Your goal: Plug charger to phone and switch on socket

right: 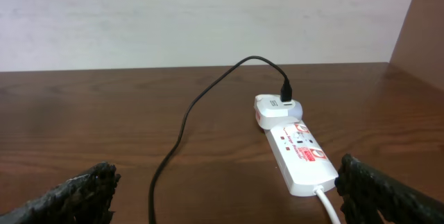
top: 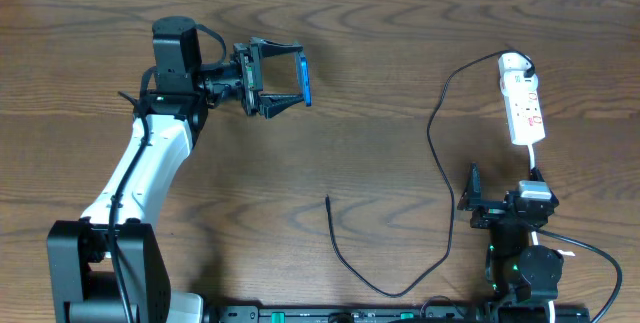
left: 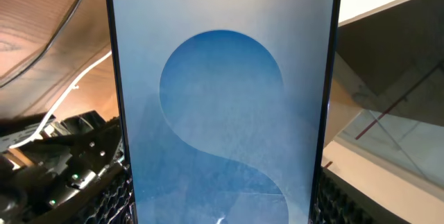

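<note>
While the left end effector [top: 285, 81] grips the slim blue-screened black smartphone [top: 304, 80], the right end effector [right: 225, 182] just sits wide open, empty, by the white oblong power strip [top: 524, 108], long thin black cable [top: 440, 163] loose on the brown wooden bench [top: 350, 33].

A: Where is there free room on the table [top: 380, 33]?

B: The middle is bare wood, from the phone [top: 304, 80] gripped in the left gripper [top: 297, 76] across to the charger [top: 437, 153]. Its plug tip [top: 328, 200] lies in the open, free on its left and far sides.

A: And on the right?

B: The charger's loop fences that side off from the centre. The socket [top: 523, 103] has both long sides open. A white adapter [right: 274, 109] blocks its far end, and the white cord [top: 536, 158] leaves its near end.

A: Ahead of the right gripper [right: 225, 182]?

B: Its fingers are spread wide. The charger crosses the wood between them, and the socket lies toward the right one.
</note>
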`<action>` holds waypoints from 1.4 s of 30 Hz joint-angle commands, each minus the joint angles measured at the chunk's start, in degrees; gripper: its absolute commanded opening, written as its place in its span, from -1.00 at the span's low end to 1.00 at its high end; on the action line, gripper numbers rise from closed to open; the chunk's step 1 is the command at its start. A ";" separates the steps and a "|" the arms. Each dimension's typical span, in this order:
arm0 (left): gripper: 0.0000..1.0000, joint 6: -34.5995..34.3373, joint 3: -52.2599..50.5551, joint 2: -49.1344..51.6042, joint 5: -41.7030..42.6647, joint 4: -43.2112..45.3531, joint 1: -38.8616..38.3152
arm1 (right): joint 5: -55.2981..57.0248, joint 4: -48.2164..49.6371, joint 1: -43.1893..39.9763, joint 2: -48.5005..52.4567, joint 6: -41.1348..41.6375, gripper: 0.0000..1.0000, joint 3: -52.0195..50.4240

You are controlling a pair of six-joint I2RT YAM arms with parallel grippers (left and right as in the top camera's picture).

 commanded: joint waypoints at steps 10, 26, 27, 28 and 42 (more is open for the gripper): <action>-0.85 15.96 0.22 -1.84 -3.56 0.52 0.15 | 0.24 -0.24 0.44 -0.39 -0.85 0.98 -0.07; -0.85 24.52 0.20 -1.81 -10.12 0.55 0.15 | 0.24 -0.24 0.44 -0.39 -0.85 0.99 -0.07; -0.86 24.52 0.20 -1.81 -10.36 0.55 0.15 | 0.24 -0.24 0.44 -0.39 -0.85 0.98 -0.07; -0.85 24.52 0.20 -1.81 -10.67 0.57 0.15 | 0.24 -0.24 0.44 -0.39 -0.85 0.98 -0.07; -0.86 24.46 0.20 -1.81 -14.10 2.56 0.15 | 0.28 -0.22 0.44 -0.39 -0.85 0.99 -0.07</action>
